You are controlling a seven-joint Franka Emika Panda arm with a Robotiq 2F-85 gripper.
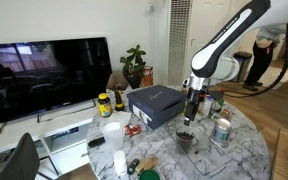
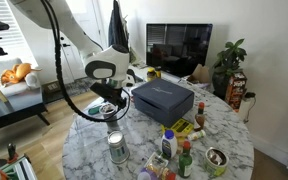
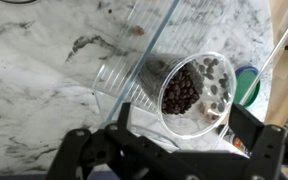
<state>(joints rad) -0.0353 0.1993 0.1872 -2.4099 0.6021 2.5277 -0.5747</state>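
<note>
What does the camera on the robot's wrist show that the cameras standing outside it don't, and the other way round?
Only the wrist view: dark brown beans inside a clear plastic cup, seen close from above. Only the exterior views: the white arm, a television, a potted plant and a dark blue box. Both: the marble table and the gripper, its jaws open, above the cup.
</note>
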